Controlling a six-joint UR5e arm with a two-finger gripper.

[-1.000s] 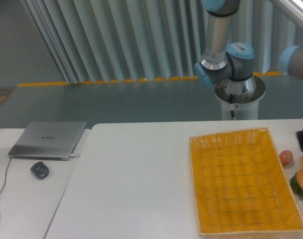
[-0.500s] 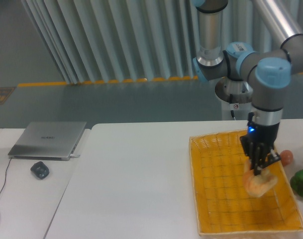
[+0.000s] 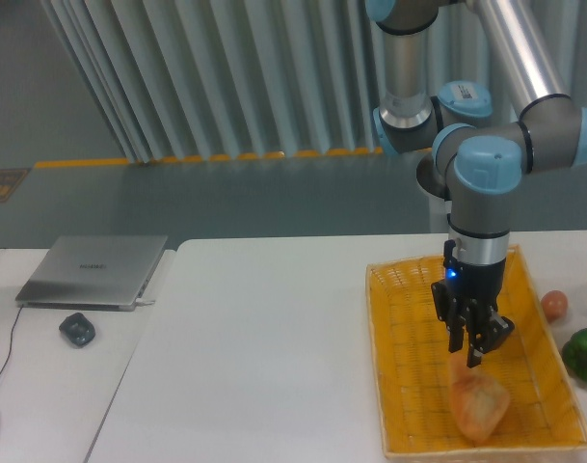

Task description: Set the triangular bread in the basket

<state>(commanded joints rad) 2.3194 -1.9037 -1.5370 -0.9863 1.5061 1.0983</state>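
We see the triangular bread (image 3: 479, 406) lying inside the basket (image 3: 401, 333), near the middle of its front edge. Our hand (image 3: 474, 348) hangs just above it, fingers parted and holding nothing. Beside the basket on the white surface (image 3: 264, 347) sit a small reddish fruit (image 3: 554, 305) and a green pepper (image 3: 584, 352).

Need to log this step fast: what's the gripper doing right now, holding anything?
Gripper: open, holding nothing; the triangular bread lies just below it in the basket.
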